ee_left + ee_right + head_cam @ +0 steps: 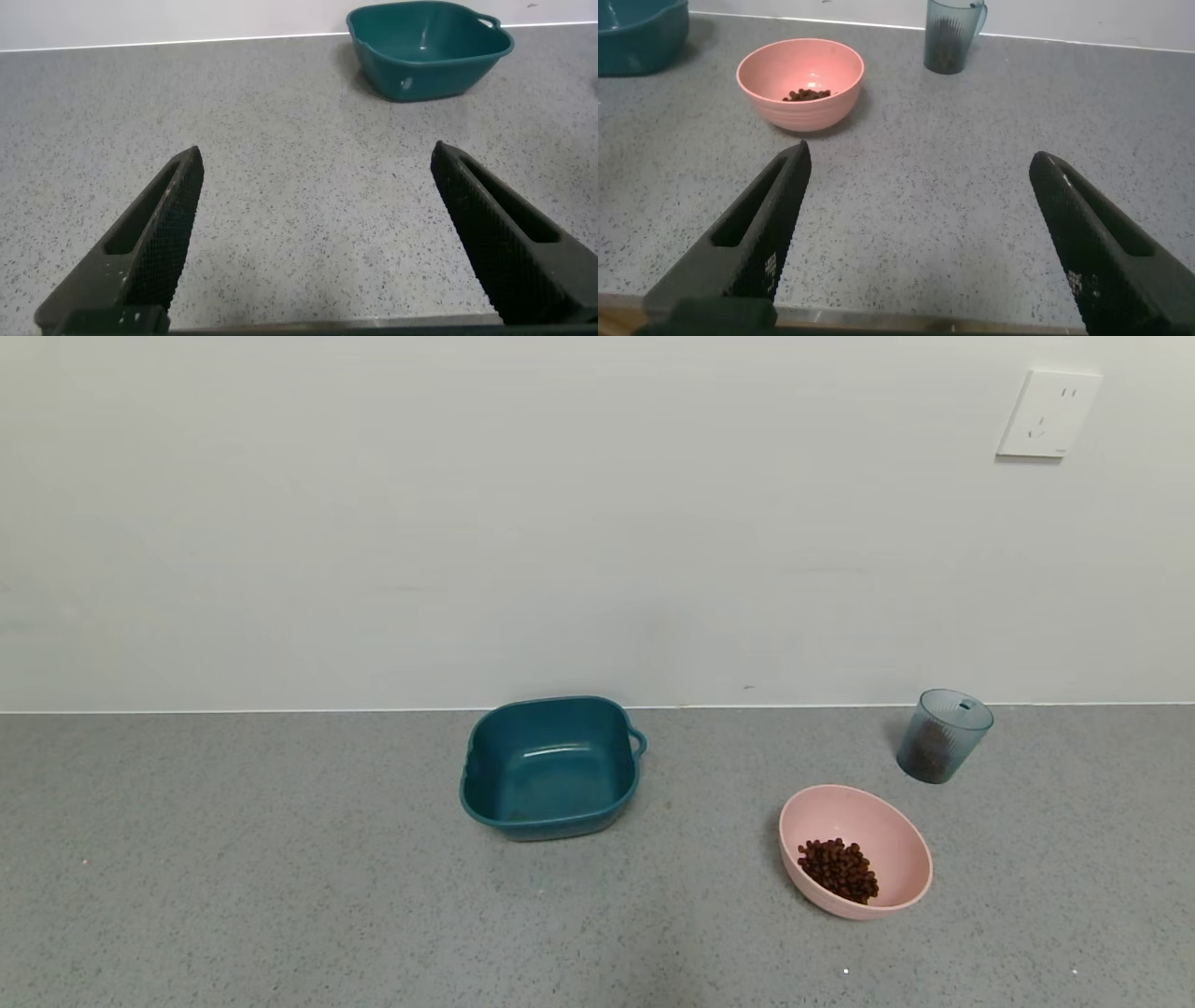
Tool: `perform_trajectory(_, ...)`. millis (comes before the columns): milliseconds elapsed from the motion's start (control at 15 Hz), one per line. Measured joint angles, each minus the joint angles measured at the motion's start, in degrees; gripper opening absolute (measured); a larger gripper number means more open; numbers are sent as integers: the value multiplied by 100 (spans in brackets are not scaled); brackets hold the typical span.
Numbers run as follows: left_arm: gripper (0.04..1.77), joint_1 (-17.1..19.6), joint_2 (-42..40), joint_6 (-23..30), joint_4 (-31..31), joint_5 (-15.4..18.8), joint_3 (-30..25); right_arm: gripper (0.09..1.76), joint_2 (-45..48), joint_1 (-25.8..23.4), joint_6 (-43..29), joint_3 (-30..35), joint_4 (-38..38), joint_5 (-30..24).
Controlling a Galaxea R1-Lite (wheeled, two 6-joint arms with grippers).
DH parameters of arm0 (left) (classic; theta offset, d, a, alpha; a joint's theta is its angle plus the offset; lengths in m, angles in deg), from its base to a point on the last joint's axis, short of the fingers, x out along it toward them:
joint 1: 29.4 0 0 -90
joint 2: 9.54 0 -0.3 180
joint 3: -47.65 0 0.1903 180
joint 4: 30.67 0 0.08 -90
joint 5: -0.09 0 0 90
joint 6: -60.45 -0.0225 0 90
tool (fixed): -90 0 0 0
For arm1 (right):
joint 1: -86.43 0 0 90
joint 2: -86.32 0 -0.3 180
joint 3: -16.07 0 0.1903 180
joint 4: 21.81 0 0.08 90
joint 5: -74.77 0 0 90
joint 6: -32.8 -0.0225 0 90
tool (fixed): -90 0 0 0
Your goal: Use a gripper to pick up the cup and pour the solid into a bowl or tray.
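The ribbed grey-blue cup (943,735) stands upright near the back wall at the right, with dark pellets showing through its side; it also shows in the right wrist view (951,35). The pink bowl (887,831) sits in front of it and to its left, holding a heap of brown pellets (838,869); the bowl also shows in the right wrist view (775,89). My right gripper (918,177) is open and empty, well above the counter, well short of bowl and cup. My left gripper (316,177) is open and empty over bare counter. Neither gripper shows in the head view.
A dark teal tub (551,767) with a side handle stands near the wall at the middle, empty; it also shows in the left wrist view (428,49). The grey speckled counter (280,859) meets a white wall with a socket (1047,414) at the upper right.
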Motion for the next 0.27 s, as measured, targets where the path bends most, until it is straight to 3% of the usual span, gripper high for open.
perform_trajectory(267,175,2,0,0,0,0,0,171,0,0,20,0,-27,0)
